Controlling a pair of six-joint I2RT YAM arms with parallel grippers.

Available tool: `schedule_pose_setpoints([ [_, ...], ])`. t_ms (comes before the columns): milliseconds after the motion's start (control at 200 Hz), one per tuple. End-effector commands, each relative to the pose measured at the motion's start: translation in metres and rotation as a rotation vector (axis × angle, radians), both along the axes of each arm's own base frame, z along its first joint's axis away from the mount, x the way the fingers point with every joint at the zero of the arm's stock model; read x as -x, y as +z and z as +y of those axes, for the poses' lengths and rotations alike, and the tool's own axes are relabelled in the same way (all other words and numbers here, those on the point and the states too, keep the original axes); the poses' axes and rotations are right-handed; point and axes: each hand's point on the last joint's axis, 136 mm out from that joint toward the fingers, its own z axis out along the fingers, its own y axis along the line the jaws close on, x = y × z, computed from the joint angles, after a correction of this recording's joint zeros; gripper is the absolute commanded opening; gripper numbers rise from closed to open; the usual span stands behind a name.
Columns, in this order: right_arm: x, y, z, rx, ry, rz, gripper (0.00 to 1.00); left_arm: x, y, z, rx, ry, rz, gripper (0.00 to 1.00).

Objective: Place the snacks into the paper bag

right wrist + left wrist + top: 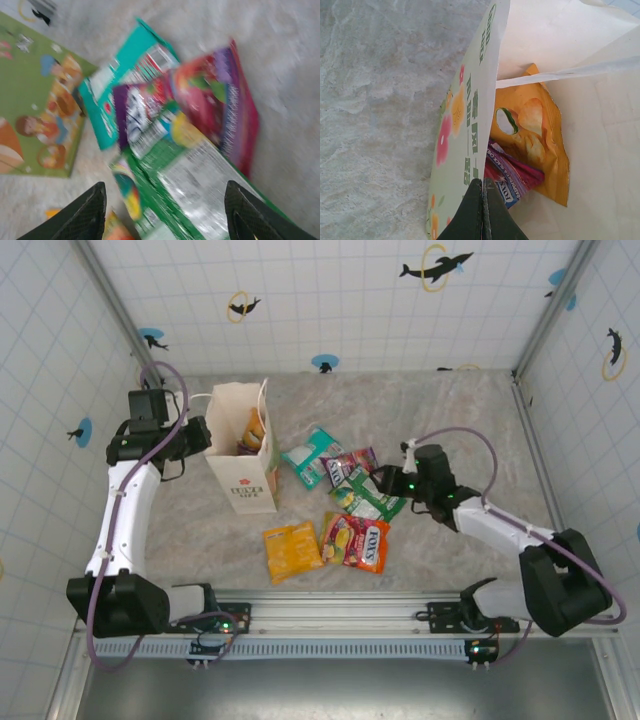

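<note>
While the left gripper point(482, 202) clamps the rim of the upright paper bag point(243, 475), an orange packet point(540, 140) and a magenta FOX'S packet point(515, 177) lie inside. The right gripper point(165, 185), fingers apart, hovers over the green packet point(365, 500) on the surface point(450, 420).

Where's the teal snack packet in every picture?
Top external: the teal packet lies on the table, middle of the picture, right of the paper bag.
Right wrist: teal packet in the upper middle, against the purple packet.
Left wrist: this camera looks into the paper bag at an orange packet.
Shared landmark: the purple packet, right beside the teal one.
</note>
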Motion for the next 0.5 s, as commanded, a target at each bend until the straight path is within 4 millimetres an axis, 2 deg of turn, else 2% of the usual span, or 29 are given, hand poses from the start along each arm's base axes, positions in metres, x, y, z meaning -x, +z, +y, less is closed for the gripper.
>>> schedule_pose_setpoints([
  [0, 0.02, -0.001, 0.003, -0.03, 0.209, -0.005, 0.64, 0.001, -0.008, 0.0, -0.023, -0.012, 0.017, 0.03],
  [80, 0.022, -0.013, -0.006, -0.01, 0.27, 0.035, 0.65, 0.003, -0.011, 0.0, -0.026, -0.01, 0.024, 0.03],
  [210, 0.011, -0.028, -0.017, 0.005, 0.318, 0.09, 0.67, 0.004, -0.012, 0.001, -0.028, -0.006, 0.025, 0.03],
  [345, 0.006, -0.042, -0.012, -0.022, 0.378, 0.142, 0.67, 0.005, -0.012, 0.002, -0.026, 0.001, 0.026, 0.03],
  [490, -0.006, -0.049, -0.005, -0.034, 0.416, 0.156, 0.67, 0.005, -0.014, 0.003, -0.031, 0.008, 0.03, 0.03],
])
